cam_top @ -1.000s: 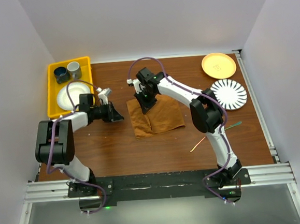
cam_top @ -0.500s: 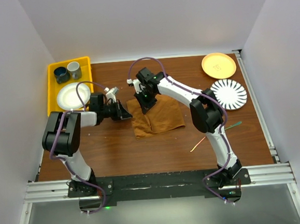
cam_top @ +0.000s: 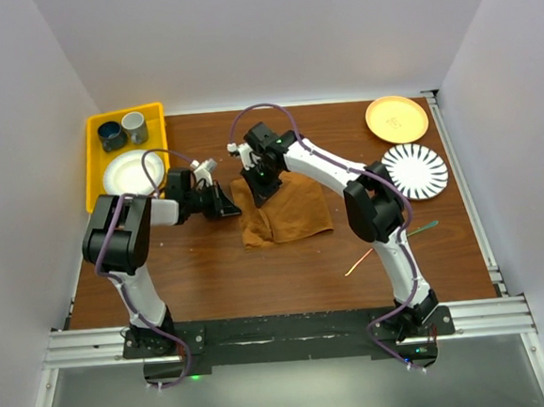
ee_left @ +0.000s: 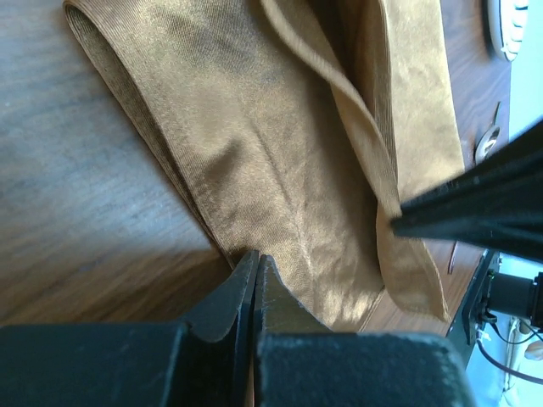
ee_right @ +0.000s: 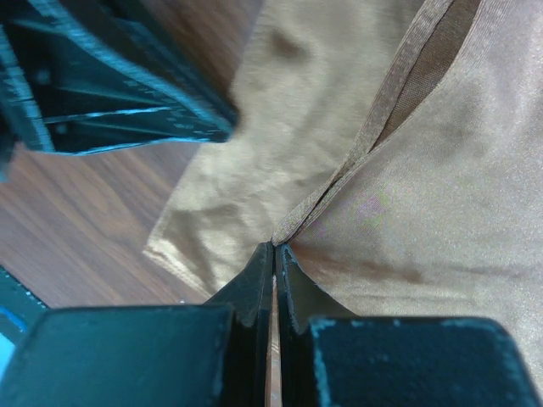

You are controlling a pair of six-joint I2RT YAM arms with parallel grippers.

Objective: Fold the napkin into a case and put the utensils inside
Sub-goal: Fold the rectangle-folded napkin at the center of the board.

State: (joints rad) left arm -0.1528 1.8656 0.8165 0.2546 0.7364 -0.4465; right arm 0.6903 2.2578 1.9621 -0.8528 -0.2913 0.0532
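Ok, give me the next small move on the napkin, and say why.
Probably draw the right pinch a little to the left while the left one holds: the left gripper and right gripper are each shut on an edge of the napkin, which lies only partly folded.

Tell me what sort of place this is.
Likely a robot lab test cell, not a real dining room: plain white walls box in a wooden table, the arms are bolted to a metal rail, and a yellow tray holds dishes.

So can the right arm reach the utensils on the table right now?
Probably not yet. The right gripper is shut on the napkin, so it's busy. The utensils lie uncovered on the table near that arm's base, so once it lets go the way looks free.
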